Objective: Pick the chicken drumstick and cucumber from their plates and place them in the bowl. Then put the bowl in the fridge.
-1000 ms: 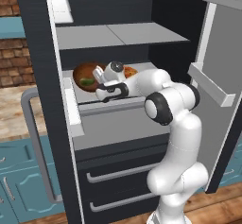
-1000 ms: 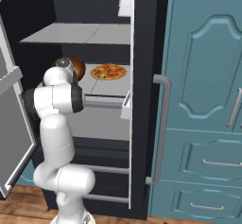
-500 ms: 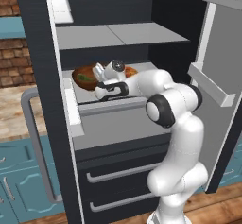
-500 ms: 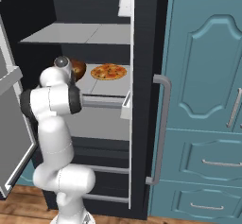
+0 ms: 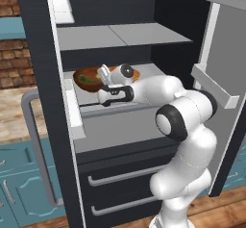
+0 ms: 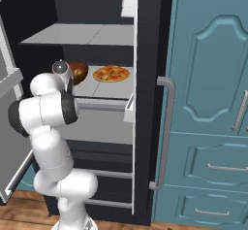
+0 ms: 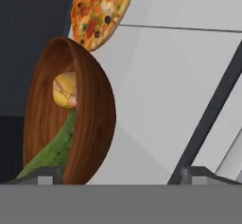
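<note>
Bowl (image 5: pixel 87 78): brown and shiny, it sits on the grey middle shelf (image 6: pixel 104 89) inside the fridge (image 5: pixel 144 10), at the left end of that shelf.
Inside the bowl: the green cucumber (image 7: pixel 54 150) lies low in it, and the yellow-brown chicken drumstick (image 7: pixel 65 90) sits just past it, as the hand view shows.
Pizza (image 6: pixel 112 73): flat and round with dark dots, it lies on the same shelf, just to the right of the bowl and a bit farther back.
Gripper (image 5: pixel 104 74): it is right beside the bowl's near right edge. Its two dark tips (image 7: pixel 45 175) stand wide apart, and the bowl's near rim shows between them. I cannot tell if they touch it.
Arm: white, it reaches from low on the floor up into the open fridge.
Fridge door (image 5: pixel 223 78): it stands open on the right side in the left base view.
Drawers (image 5: pixel 125 188): two dark ones with grey bar handles sit under the shelf.
Cupboards (image 6: pixel 213 103): blue-green ones stand to the right of the fridge.
</note>
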Controlling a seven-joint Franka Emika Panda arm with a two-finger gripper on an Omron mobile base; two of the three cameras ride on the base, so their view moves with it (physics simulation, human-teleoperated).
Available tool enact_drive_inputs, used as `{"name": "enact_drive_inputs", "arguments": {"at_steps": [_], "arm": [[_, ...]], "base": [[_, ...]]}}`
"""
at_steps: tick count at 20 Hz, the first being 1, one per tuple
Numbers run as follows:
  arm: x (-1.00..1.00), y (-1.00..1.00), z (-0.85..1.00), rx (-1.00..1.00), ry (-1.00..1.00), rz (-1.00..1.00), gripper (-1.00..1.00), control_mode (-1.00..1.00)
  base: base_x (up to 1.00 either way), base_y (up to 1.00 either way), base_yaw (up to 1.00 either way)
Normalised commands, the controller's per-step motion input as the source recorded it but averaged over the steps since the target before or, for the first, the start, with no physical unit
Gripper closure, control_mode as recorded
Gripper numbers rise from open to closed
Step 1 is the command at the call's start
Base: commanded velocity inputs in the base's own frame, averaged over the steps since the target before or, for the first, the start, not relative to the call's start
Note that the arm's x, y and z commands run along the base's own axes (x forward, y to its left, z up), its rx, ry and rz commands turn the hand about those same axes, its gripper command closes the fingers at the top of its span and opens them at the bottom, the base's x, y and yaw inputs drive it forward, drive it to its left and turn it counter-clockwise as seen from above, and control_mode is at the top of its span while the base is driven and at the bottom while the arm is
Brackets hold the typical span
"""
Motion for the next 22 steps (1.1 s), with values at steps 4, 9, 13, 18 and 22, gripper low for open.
{"name": "enact_drive_inputs", "arguments": {"at_steps": [4, 9, 13, 18, 22], "arm": [[-0.38, -0.18, 0.51, 0.00, 0.00, 0.00, -1.00, -1.00], [-0.53, -0.21, 0.37, 0.00, 0.00, 0.00, -1.00, -1.00], [-0.62, -0.21, 0.24, 0.00, 0.00, 0.00, -1.00, -1.00], [-0.70, -0.20, 0.14, -0.01, 0.00, 0.00, -1.00, -1.00], [-0.75, -0.21, 0.12, -0.11, -0.03, 0.05, -1.00, -1.00]], "base": [[0.00, 0.00, 0.00], [0.00, 0.00, 0.00], [0.00, 0.00, 0.00], [0.00, 0.00, 0.00], [0.00, 0.00, 0.00]]}}
